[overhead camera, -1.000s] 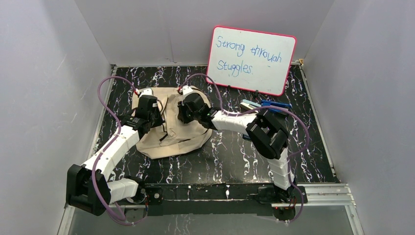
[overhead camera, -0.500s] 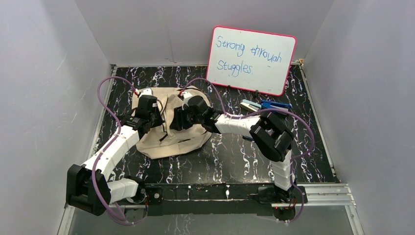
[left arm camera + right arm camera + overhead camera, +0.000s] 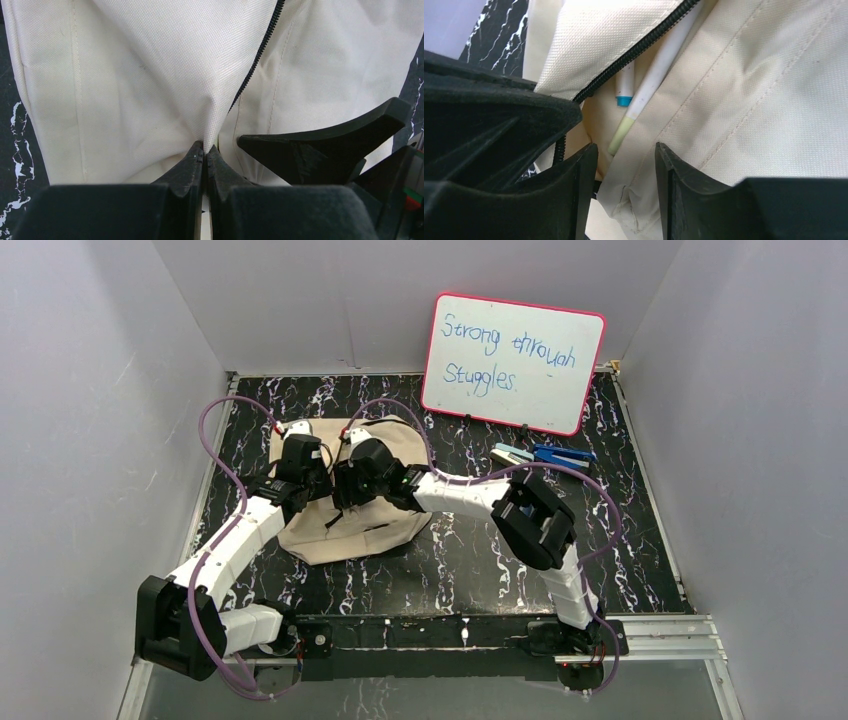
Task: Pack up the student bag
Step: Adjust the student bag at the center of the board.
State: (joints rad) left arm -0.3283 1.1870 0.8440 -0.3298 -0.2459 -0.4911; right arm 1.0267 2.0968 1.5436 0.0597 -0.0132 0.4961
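The student bag (image 3: 350,536), a cream canvas backpack, lies on the black marble table left of centre. My left gripper (image 3: 205,148) is shut on a pinched fold of the bag's fabric (image 3: 150,75) beside its dark zipper (image 3: 255,60). My right gripper (image 3: 626,150) stands open over the bag's opening, with a fabric edge (image 3: 639,200) between its fingers but not pinched. Inside the opening lie a white pen with a blue end (image 3: 625,85) and a white pen with a pale green end (image 3: 644,97). In the top view both grippers (image 3: 318,483) (image 3: 343,490) sit close together on the bag.
A pink-framed whiteboard (image 3: 513,362) leans at the back. Blue items (image 3: 545,454) lie on the table below it, right of the bag. Grey walls close in the left, right and back. The right arm's elbow (image 3: 530,520) hangs over the table's right part.
My right gripper has opened and slid left across the bag toward the left gripper. The left gripper has kept its hold and place.
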